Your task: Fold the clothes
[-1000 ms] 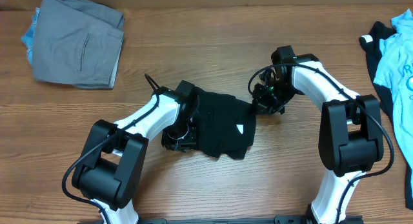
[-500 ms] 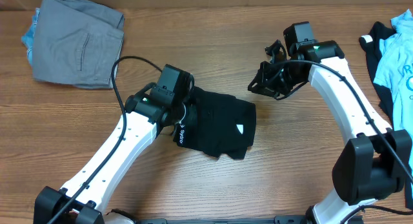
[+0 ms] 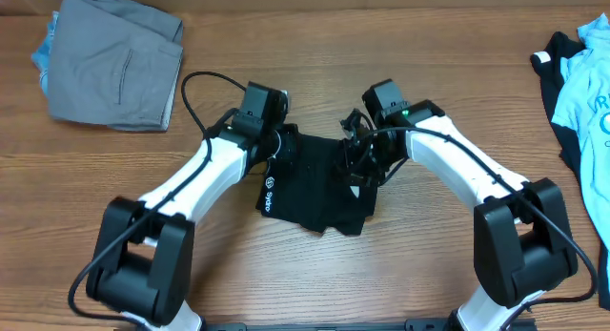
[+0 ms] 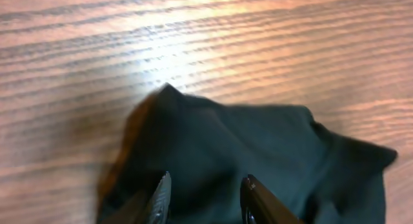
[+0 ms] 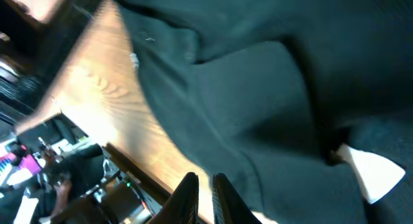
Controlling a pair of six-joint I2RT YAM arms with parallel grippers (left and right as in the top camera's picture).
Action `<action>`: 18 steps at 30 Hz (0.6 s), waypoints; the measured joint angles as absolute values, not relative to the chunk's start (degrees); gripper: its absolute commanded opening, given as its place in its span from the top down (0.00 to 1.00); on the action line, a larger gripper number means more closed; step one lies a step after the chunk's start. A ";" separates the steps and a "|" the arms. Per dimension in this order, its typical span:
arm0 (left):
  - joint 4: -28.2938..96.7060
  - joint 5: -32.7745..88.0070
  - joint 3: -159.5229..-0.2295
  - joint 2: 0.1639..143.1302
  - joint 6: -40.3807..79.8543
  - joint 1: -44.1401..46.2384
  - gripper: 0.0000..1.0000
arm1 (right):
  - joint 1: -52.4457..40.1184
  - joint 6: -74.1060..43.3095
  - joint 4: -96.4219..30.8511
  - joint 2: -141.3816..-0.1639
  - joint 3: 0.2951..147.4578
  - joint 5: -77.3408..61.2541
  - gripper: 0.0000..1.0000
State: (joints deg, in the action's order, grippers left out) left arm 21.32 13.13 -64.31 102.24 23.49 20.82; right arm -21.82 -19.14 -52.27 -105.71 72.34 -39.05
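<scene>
The clothes in play are a black T-shirt [image 3: 319,188], lying folded into a small packet at the table's middle, with white lettering [image 3: 270,193] on its left edge. My left gripper [image 3: 286,150] hovers over the packet's far left corner. In the left wrist view it [image 4: 205,188] is open just above the black cloth [image 4: 258,140], with nothing between the fingers. My right gripper [image 3: 359,164] is over the packet's right side. In the right wrist view it [image 5: 205,192] is shut and empty above the dark fabric [image 5: 258,101], and a white patch [image 5: 371,172] shows on the shirt.
Folded grey trousers [image 3: 114,59] lie on a blue garment [image 3: 42,54] at the back left. A light blue shirt [image 3: 586,93] and a black garment [image 3: 551,64] lie at the right edge. Bare wood [image 3: 315,45] surrounds the packet.
My left gripper left the shirt's left side, opened, and moved to its far left corner. My right gripper drew off the right edge, then came back over the packet.
</scene>
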 measured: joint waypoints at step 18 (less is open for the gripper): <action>16.78 17.93 -65.04 111.63 21.76 12.80 0.48 | -19.84 -26.26 -51.29 -106.00 57.17 -37.34 0.96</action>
